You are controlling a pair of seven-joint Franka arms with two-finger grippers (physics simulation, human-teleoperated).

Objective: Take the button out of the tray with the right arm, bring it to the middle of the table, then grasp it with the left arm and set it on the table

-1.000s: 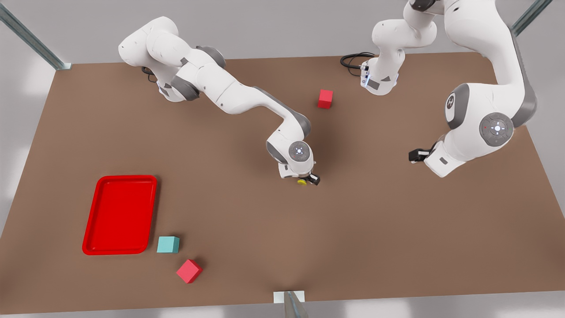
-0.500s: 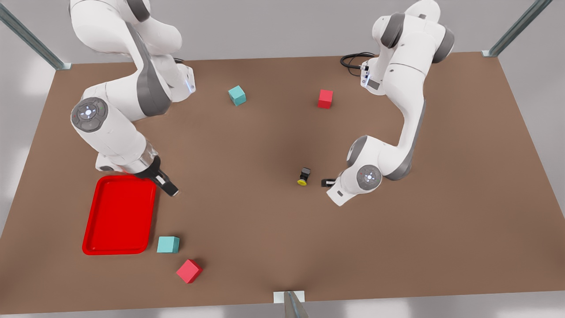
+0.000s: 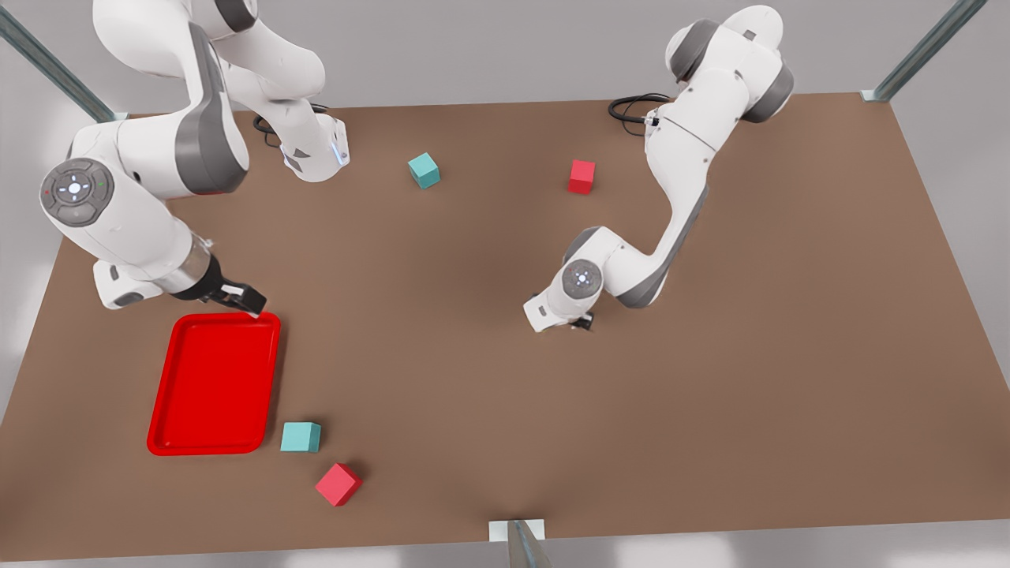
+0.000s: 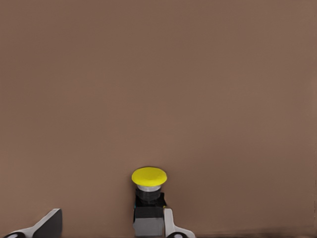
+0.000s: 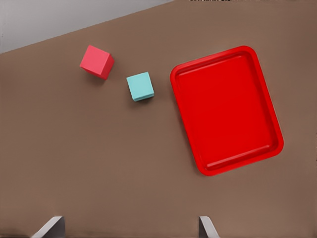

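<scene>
brown table (image 3: 442, 379) bears the button (image 4: 148, 198) on its side between the left gripper's (image 4: 111, 225) spread fingers, touching one.

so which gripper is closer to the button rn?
Left. The left gripper is open around the button mid-table; the right gripper hangs far off by the tray.

Beyond the brown table (image 3: 789, 394): plain pale grey floor on every side, slanted grey metal struts (image 3: 47, 67) at its far corners, soft even light.
</scene>
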